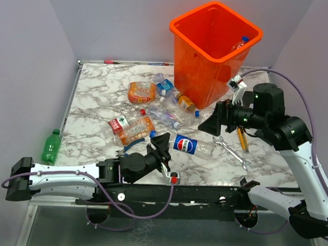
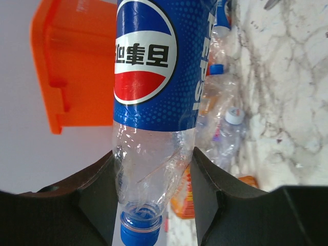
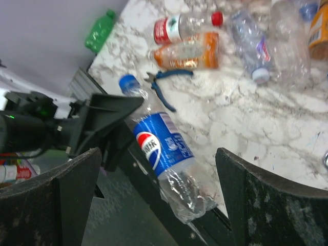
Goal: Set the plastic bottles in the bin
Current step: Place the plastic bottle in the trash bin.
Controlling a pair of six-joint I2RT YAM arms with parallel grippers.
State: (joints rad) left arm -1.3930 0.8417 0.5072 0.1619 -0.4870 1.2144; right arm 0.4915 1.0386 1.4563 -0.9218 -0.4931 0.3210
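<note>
1. Left pincer (image 2: pixel 152 159) is clamped on the Pepsi bottle (image 2: pixel 154 66), with both pads on the clear shoulder just above the blue cap (image 2: pixel 141 228). Cap end sits toward the palm and the label end sticks out to the right.
2. The bottle hangs near the front edge of the bench (image 1: pixel 94 98). It looks lifted, but I can't confirm clearance.
3. The grip is at one end, so the body cantilevers. I'd hold the wrist level and move slowly, since thin crushed plastic can pivot or slip between the pads.
4. The bin stands at the far right, beyond the bottle pile (image 1: pixel 167 109). My read is a long reach for the left arm, so a pass to the right looks likely.
5. Right pincer (image 3: pixel 159 154) is wide open, holding and touching nothing. It faces the bottle's free end, near but apart.
6. For a handover, I'd close the right on the label section before the left lets go.
7. I'd clear the tall rim first and release only over the opening.
8. Green bottle (image 1: pixel 51 146) lies at the far left edge. Pliers (image 1: pixel 131 147) and wrench (image 1: pixel 234 151) are not targets.
</note>
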